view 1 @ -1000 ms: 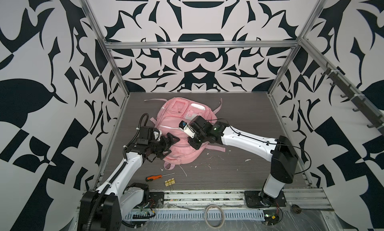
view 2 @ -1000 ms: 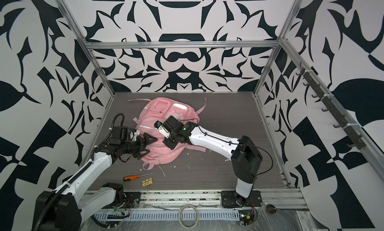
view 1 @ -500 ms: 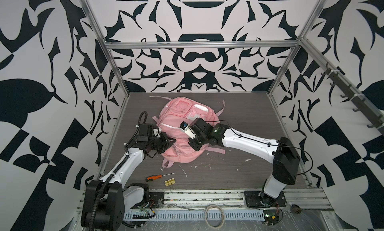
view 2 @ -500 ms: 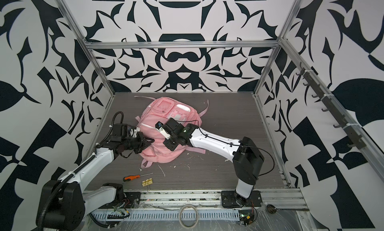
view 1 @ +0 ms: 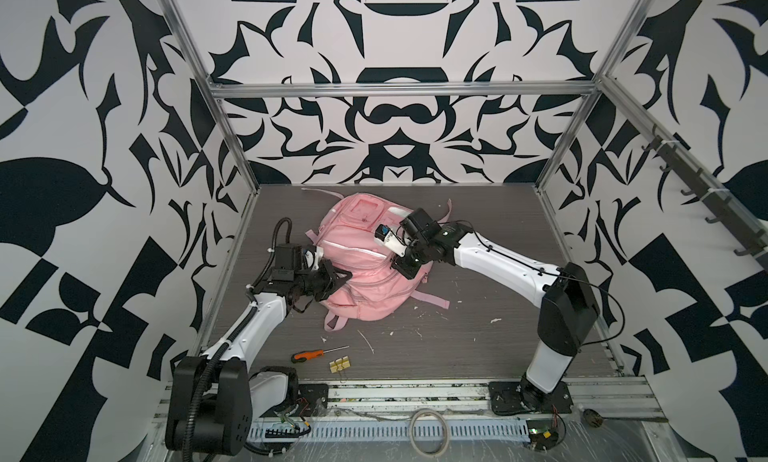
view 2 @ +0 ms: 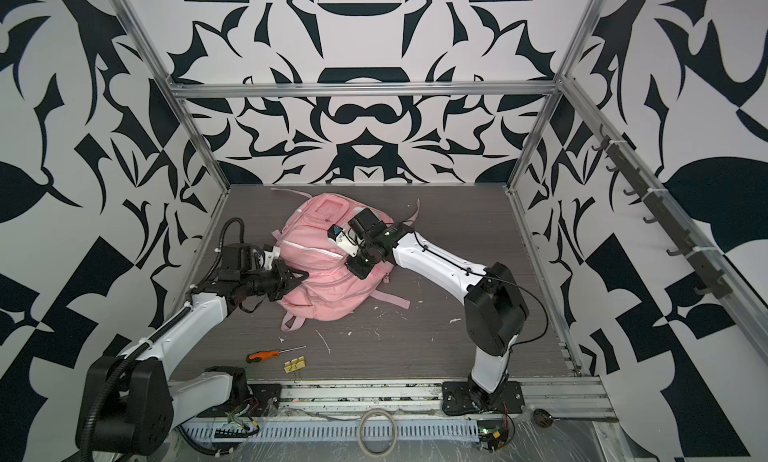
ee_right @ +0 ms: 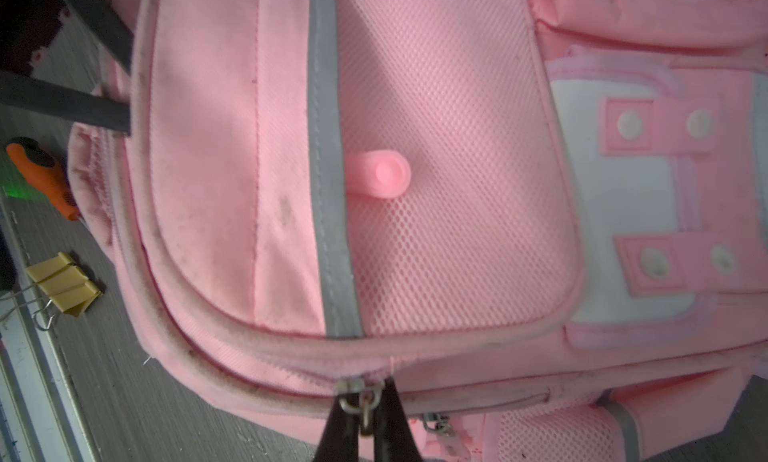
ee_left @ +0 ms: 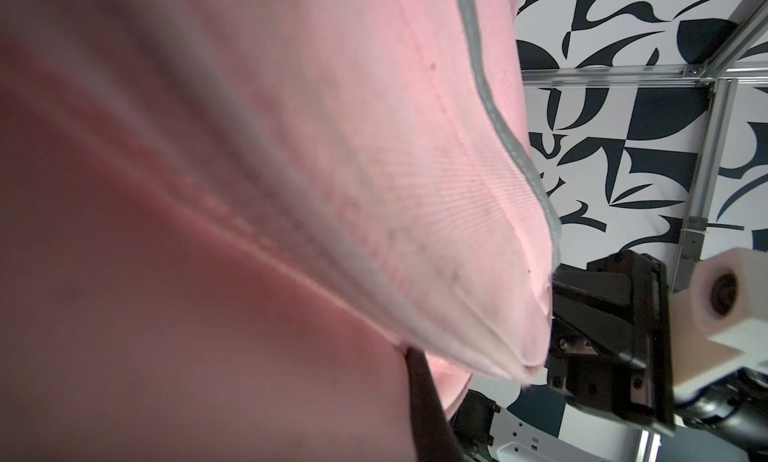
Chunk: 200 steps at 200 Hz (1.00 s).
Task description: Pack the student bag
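Note:
The pink student bag (view 1: 361,281) (view 2: 324,281) lies front up on the grey floor in both top views. My left gripper (view 1: 347,276) (view 2: 305,276) is shut on the fabric at the bag's left edge. In the left wrist view pink cloth (ee_left: 291,189) fills most of the frame and only one dark finger (ee_left: 424,406) shows beneath it. My right gripper (view 1: 402,269) (view 2: 358,269) reaches over the bag's right side. In the right wrist view the gripper (ee_right: 365,422) is shut on a metal zip pull (ee_right: 365,403) of the bag (ee_right: 415,189).
An orange screwdriver (view 1: 307,356) (ee_right: 39,173) and a yellow binder clip (view 1: 340,365) (ee_right: 64,283) lie near the front edge, in front of the bag. White scraps dot the floor. Patterned walls with metal posts close in three sides; a hook rail (view 1: 706,198) runs along the right wall.
My left gripper, open a second ago, has closed on the bag's left edge. The right gripper has stayed at the zip.

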{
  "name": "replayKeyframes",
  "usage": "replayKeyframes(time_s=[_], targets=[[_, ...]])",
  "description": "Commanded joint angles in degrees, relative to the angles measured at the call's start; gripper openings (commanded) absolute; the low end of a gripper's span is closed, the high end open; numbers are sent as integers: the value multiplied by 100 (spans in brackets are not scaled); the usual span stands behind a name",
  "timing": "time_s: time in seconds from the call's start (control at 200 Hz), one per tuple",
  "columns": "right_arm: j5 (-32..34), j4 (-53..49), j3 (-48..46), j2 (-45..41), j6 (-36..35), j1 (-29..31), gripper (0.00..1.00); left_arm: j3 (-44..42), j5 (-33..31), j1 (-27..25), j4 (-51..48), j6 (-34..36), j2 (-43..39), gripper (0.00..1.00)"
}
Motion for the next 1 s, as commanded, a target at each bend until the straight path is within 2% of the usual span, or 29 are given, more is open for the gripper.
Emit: replayKeyframes(time_s=[0.0, 0.035, 0.055, 0.075, 0.115, 0.175, 0.245, 0.33, 0.395, 0.515, 0.625, 0.71, 0.82, 0.995], targets=[[985, 49, 186, -628, 170, -528, 28, 98, -134, 46, -47, 129, 191, 0], [1038, 232, -70, -877, 306, -528, 45, 113, -134, -73, 176, -40, 259, 0], [1100, 350, -250, -1047, 378, -528, 63, 124, -146, -161, 350, -150, 308, 0], [1149, 456, -430, -1222, 460, -540, 75, 154, -162, -249, 474, -249, 367, 0], [1222, 661, -784, -1553, 665, -626, 84, 235, -201, -468, 692, -430, 502, 3], [1247, 779, -1216, -1967, 1097, -922, 92, 426, -257, -862, 918, -632, 900, 6], [1340, 820, -1614, -2340, 1580, -1429, 93, 653, -326, -1351, 1097, -748, 1207, 12], [1228, 920, -2012, -2635, 2243, -2131, 94, 924, -89, -1793, 1084, -689, 1589, 30], [1243, 826, -2154, -2712, 2706, -2596, 94, 992, 76, -1933, 752, -457, 1541, 42], [935, 941, -2577, -2789, 3548, -3179, 95, 1221, -104, -1815, -816, 600, 700, 73], [699, 1125, -2768, -2577, 4041, -3287, 95, 1787, -87, -1242, -2097, 1525, 357, 89], [505, 1259, -2766, -2226, 4333, -3309, 97, 2079, -82, -696, -2294, 1819, 505, 93], [401, 1528, -2725, -1697, 4595, -3371, 98, 2391, -94, -157, -1928, 1895, 1415, 94], [106, 2366, -2750, -978, 4800, -3506, 97, 3106, -468, -53, -1426, 1954, 2609, 94]])
